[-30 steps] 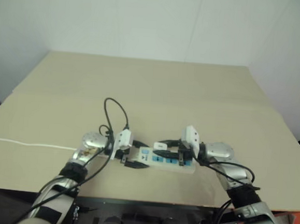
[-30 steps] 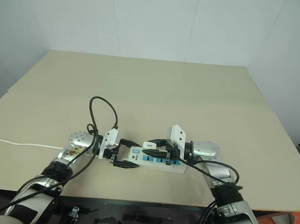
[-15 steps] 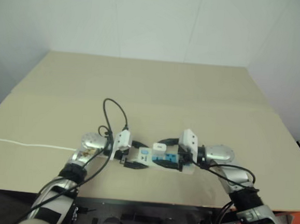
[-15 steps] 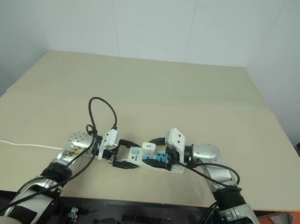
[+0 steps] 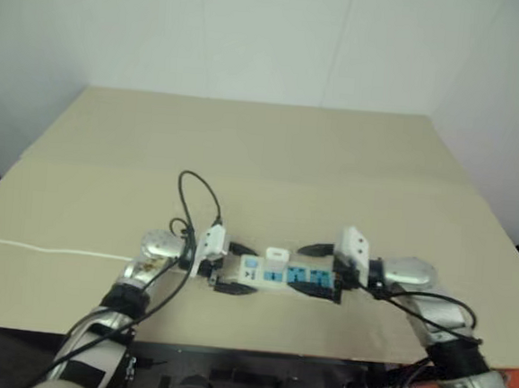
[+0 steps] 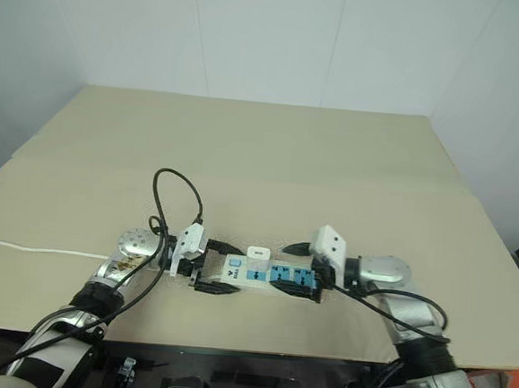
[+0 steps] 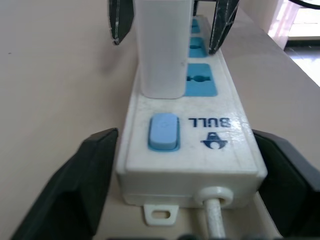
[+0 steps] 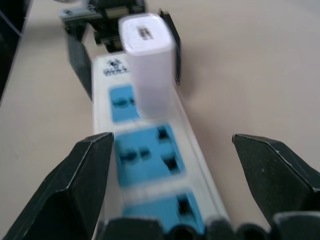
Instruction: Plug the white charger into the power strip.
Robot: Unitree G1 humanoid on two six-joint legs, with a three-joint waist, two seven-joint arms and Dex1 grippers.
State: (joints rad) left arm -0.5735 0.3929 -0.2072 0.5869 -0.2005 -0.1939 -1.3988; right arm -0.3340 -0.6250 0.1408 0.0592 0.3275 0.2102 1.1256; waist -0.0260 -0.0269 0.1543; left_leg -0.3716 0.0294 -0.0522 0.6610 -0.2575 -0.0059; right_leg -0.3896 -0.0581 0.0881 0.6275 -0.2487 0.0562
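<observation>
**Charger is seated, but the retreat may disturb it**

The small white cube-shaped charger (image 6: 256,253) stands upright in the socket nearest the blue switch of the long white plastic power strip (image 6: 271,274) on the beige bench (image 6: 244,157). The left gripper (image 6: 207,266) is spread around the switch end; the right gripper (image 6: 297,269) is spread at the far end, away from the charger. I judge that a finger catching the strip while leaving could drag it or tilt the charger.

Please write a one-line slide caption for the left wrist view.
White charger stands plugged into the power strip beside its blue switch; the left gripper is open around the strip's cord end.
</observation>
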